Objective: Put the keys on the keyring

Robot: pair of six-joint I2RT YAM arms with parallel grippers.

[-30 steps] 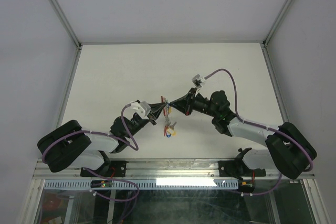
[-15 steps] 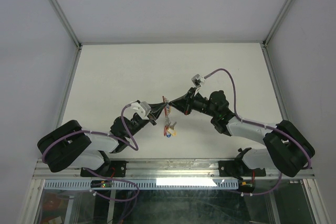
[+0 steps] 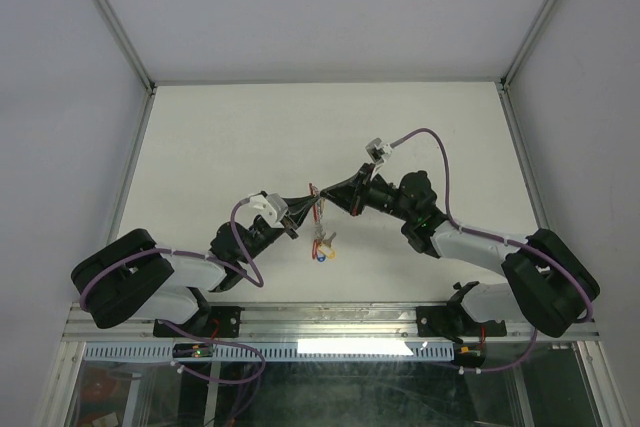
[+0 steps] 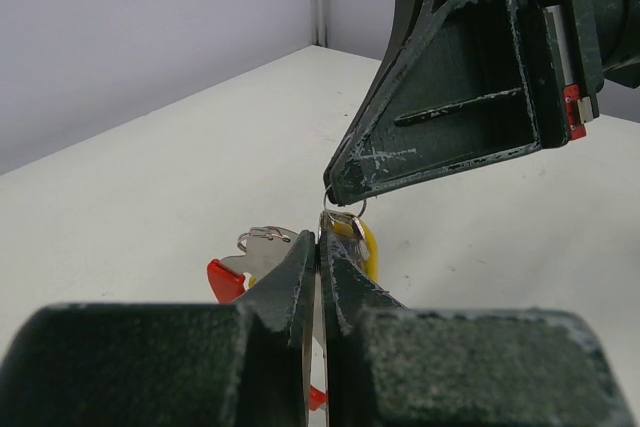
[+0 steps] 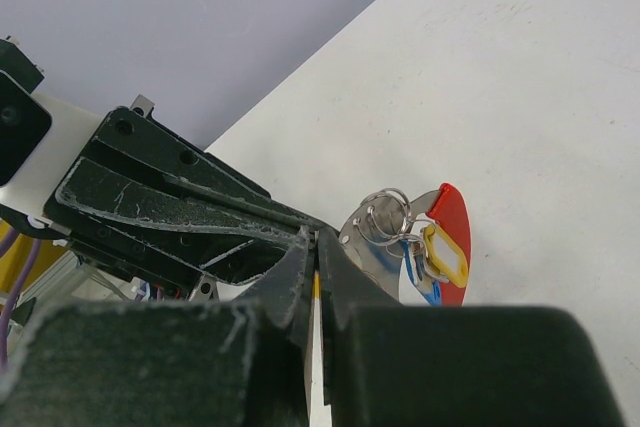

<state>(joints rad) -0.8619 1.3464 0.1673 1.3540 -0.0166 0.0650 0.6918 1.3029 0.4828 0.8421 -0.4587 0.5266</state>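
Note:
My left gripper (image 3: 308, 209) and right gripper (image 3: 327, 204) meet tip to tip above the table's middle. The left gripper (image 4: 322, 237) is shut on the keyring (image 3: 312, 193), seen edge-on as a thin strip with a red bit (image 4: 315, 397) low between the jaws. The right gripper (image 5: 315, 247) is shut on a key with a yellow tag (image 4: 370, 245). Its small wire ring (image 4: 345, 209) sits at the right gripper's tip (image 4: 340, 192), against the left fingertips. A yellow sliver (image 5: 318, 287) shows between the right jaws.
A loose bunch of keys (image 3: 322, 245) hangs over the white table below the grippers. It has a red-headed silver key (image 5: 450, 232), a yellow tag (image 5: 445, 255), a blue tag (image 5: 425, 289) and wire rings. The bunch also shows in the left wrist view (image 4: 250, 262). Grey walls enclose the table.
The right arm has crept slightly up and left toward the left gripper. The left arm and the hanging keys have not moved.

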